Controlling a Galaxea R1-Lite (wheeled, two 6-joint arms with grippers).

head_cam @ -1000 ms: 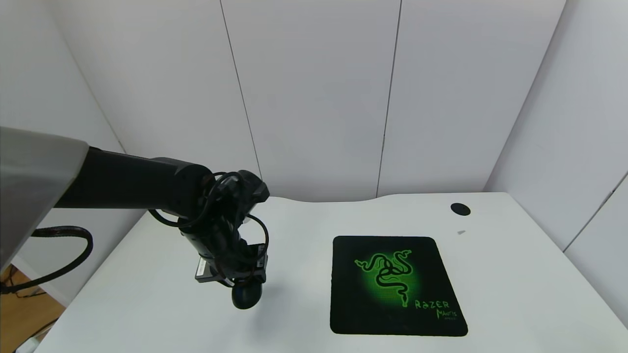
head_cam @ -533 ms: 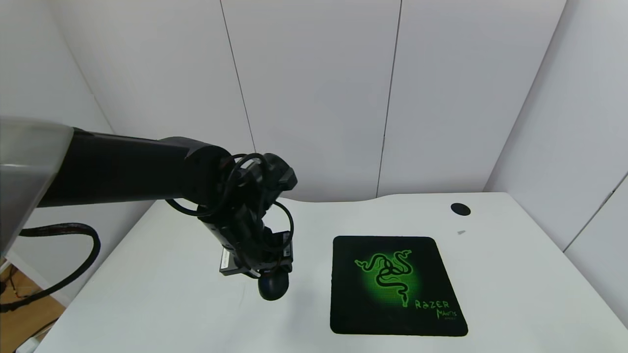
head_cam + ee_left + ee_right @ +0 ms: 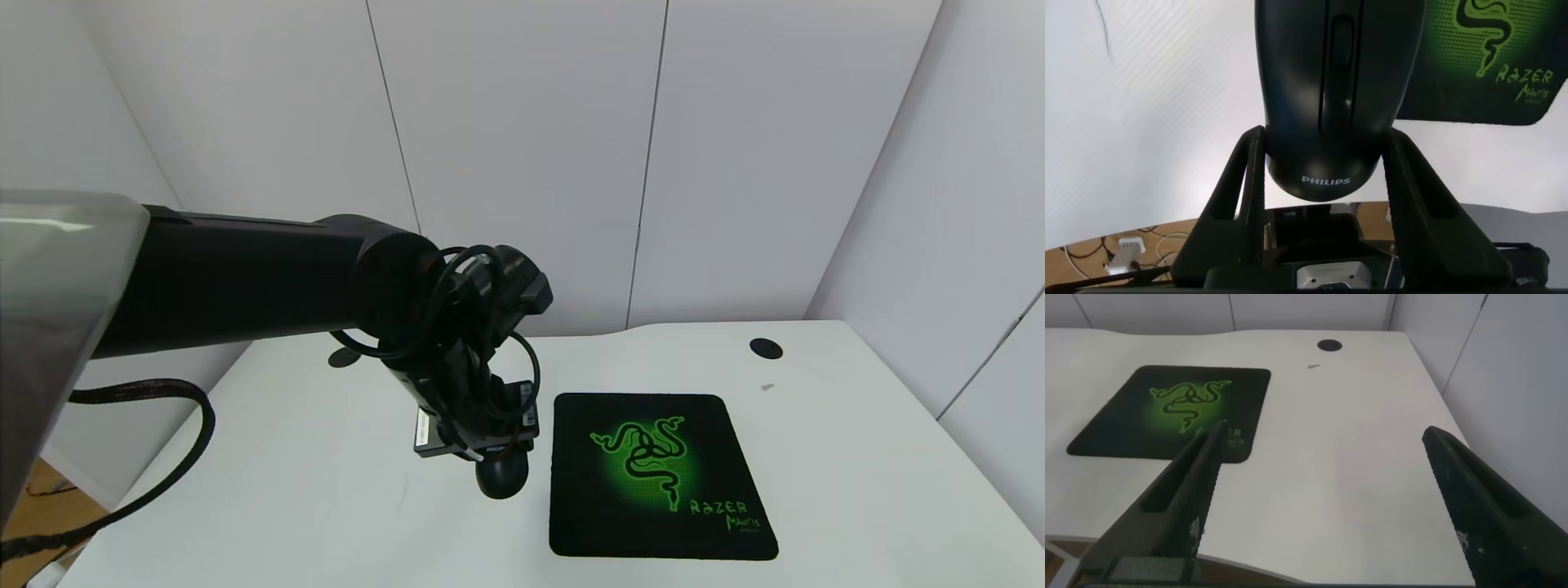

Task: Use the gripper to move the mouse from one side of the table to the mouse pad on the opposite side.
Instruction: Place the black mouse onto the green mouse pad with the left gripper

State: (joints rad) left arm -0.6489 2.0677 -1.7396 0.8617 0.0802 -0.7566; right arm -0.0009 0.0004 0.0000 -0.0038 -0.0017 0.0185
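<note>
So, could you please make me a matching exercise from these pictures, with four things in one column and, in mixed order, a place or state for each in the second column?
Things:
1. mouse
2. mouse pad
3. left gripper
4. right gripper

Places or states:
A. open, holding nothing, above the table's near edge
B. lies flat on the table, nothing on it
C. shut on the mouse, just beside the pad's edge
D. held between two black fingers, not yet over the pad

Right pairs: 1-D, 2-B, 3-C, 4-A
</note>
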